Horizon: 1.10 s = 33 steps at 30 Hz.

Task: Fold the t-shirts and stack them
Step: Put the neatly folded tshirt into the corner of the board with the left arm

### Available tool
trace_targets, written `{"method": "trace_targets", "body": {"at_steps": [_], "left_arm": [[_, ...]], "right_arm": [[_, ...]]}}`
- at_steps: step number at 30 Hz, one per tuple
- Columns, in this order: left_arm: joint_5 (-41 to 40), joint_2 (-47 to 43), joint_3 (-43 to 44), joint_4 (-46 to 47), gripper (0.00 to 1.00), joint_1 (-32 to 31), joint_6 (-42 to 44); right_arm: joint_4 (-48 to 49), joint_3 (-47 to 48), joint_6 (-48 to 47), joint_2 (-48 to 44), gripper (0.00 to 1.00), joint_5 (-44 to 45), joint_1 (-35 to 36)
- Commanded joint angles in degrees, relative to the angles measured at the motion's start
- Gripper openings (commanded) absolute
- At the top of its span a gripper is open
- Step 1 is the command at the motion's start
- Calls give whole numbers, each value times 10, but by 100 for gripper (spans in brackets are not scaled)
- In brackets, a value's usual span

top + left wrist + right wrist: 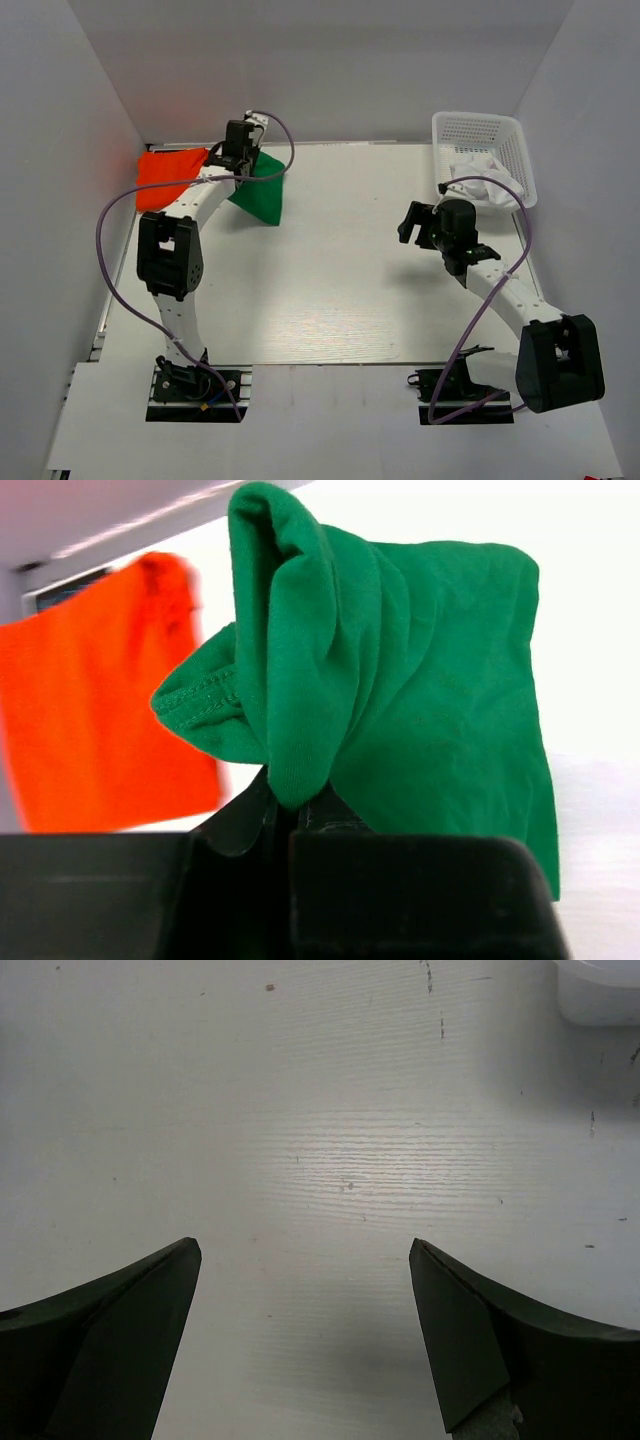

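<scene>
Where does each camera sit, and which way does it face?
Top external: above and behind, looking down on table, left arm, right arm.
Left wrist: faces the green t-shirt pinched in its shut jaws, orange t-shirt beyond.
Right wrist: faces down at the table between its open jaws.
Shared: top and left wrist show both t-shirts.

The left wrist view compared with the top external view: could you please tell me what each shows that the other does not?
Only the left wrist view shows that the left gripper is pinched shut on a bunched fold of the green t-shirt, whose stitched hem is visible. Only the top external view shows the right gripper over the table, and the white mesh basket at the far right with white cloth in it. Both show the green t-shirt beside the orange-red t-shirt at the far left.
</scene>
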Motion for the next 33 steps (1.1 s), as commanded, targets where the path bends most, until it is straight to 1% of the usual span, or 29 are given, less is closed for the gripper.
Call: {"method": "trace_targets", "body": {"at_steps": [1,4,8,9,12,13,17,22,29,33], "left_arm": [[-16,-9,42,26,0,33,66],[-4,-2,72,13,0,49,85],[36,4,90,4,0,81,100],[44,4,96,-1,0,81,108],[71,4,128,-32,0,105,108],[76,4,142,-37,0,105,108],[77,4,155,-42,0,129,115],[97,4,169,-47,0,160,115],[107,59,191,-48,0,198,121],[95,100,208,-48,0,213,121]], "right_arm": [[-2,36,-13,17,91,11,-1],[-8,52,-15,38,91,9,-1],[-19,74,-13,66,91,1,-1],[-21,84,-12,80,91,-4,-1],[-21,90,-10,92,91,-14,-2],[-20,92,-8,92,91,-14,-1],[-19,102,-1,105,91,-11,0],[-23,121,1,115,91,-12,0],[-29,137,0,122,91,7,0],[-49,154,0,133,91,12,1]]}}
